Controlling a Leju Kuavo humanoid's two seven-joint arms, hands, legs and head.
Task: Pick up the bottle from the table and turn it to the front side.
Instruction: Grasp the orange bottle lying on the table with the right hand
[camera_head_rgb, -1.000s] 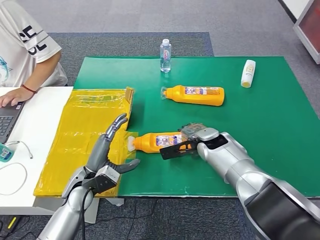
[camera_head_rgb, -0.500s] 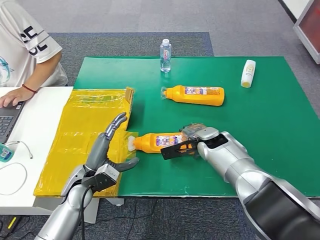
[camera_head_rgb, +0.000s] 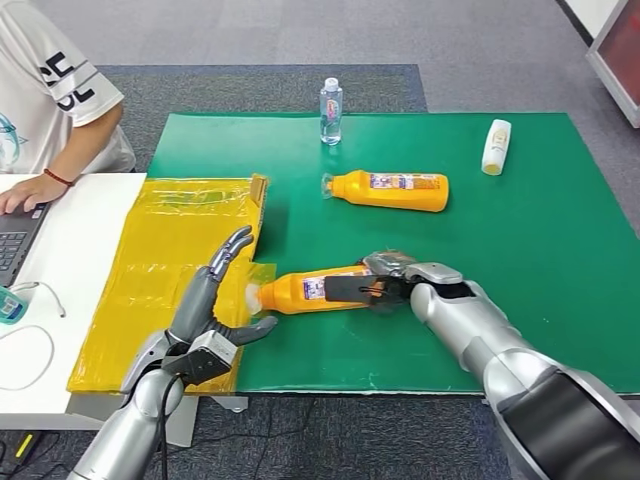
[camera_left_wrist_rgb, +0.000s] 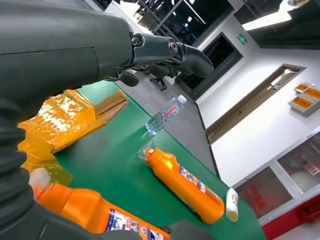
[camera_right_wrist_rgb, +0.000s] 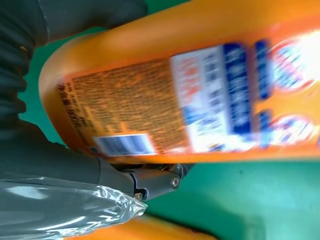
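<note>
My right hand (camera_head_rgb: 385, 287) grips the near orange bottle (camera_head_rgb: 313, 291) at its base; my left hand (camera_head_rgb: 215, 300) hangs wide, holding nothing.

Bottle lies on its side on the green surface (camera_head_rgb: 543, 250), at 6 o'clock of it, white cap toward 9 o'clock, just beside my left fingers (camera_head_rgb: 232, 248). Printed label with barcode (camera_right_wrist_rgb: 124, 145) faces my right wrist camera. Second orange bottle (camera_head_rgb: 391, 190) lies near centre; clear water bottle (camera_head_rgb: 330, 110) stands at 12 o'clock edge; small white bottle (camera_head_rgb: 496, 146) at 2 o'clock. Yellow plastic sheet (camera_head_rgb: 166, 260) at 9 o'clock. Person (camera_head_rgb: 53, 100) at a white desk (camera_head_rgb: 83, 250) with laptop (camera_head_rgb: 15, 240). Grey carpet floor (camera_head_rgb: 226, 40).
</note>
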